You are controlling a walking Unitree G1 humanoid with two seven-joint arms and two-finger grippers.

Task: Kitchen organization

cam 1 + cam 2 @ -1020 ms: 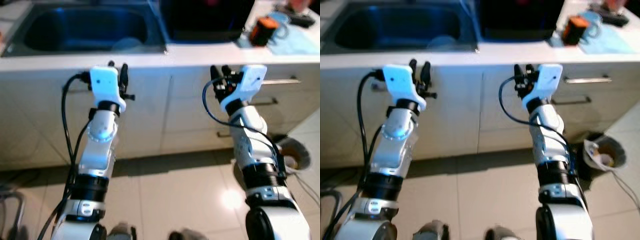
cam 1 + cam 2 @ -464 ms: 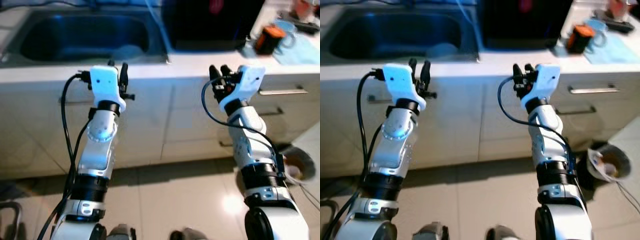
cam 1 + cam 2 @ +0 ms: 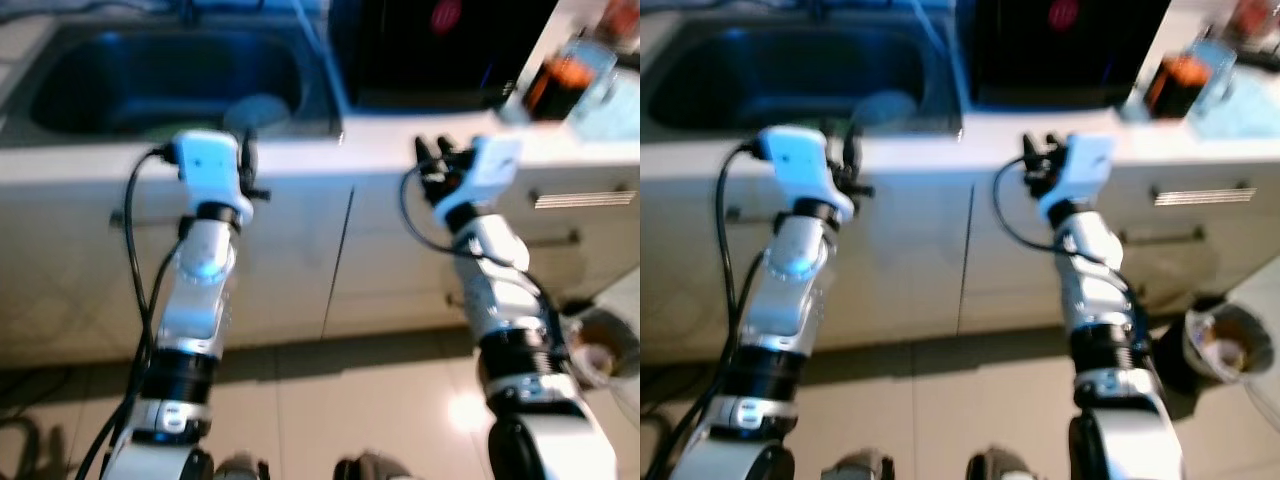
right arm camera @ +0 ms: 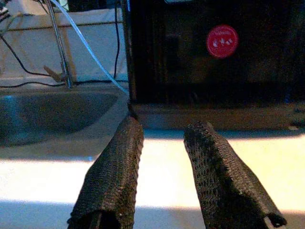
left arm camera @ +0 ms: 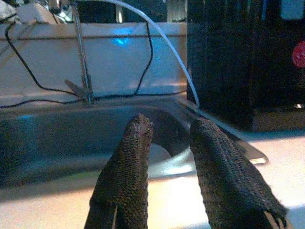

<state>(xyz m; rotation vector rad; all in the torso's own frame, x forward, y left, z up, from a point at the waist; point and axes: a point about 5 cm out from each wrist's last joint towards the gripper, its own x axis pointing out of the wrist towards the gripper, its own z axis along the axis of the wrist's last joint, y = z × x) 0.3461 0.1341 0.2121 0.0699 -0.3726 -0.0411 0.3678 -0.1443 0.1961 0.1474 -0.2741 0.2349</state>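
Both arms are raised in front of a white worktop [image 3: 400, 130] whose front edge runs across the head views, with pale cabinet doors and drawer fronts below it and tiled floor [image 3: 380, 400] under the arms. The left gripper [image 5: 167, 143] is held level with the worktop's front lip, just before the steel sink [image 3: 60, 110]; its jaws stand a narrow gap apart and hold nothing. In the sink basin lies a pale round dish [image 3: 262, 108], close to the near right corner. A thin faucet stem [image 5: 82, 57] rises at the far rim of the sink, and a light hose [image 5: 167, 43] arcs from the back wall down toward the rim between the sink and a large black appliance [image 4: 214, 52] that stands on the worktop just right of the basin, bearing a round red sticker [image 4: 222, 41]. The right gripper [image 4: 162, 143] is held before the worktop's edge facing that appliance, with bare white surface between the fingertips and the appliance's base; its jaws are likewise slightly parted and empty. Further right on the worktop stands an orange and black object [image 3: 560, 85] beside something pale blue, too blurred to name. A bin [image 3: 1230, 345] sits on the floor by the right arm, near the cabinet front.
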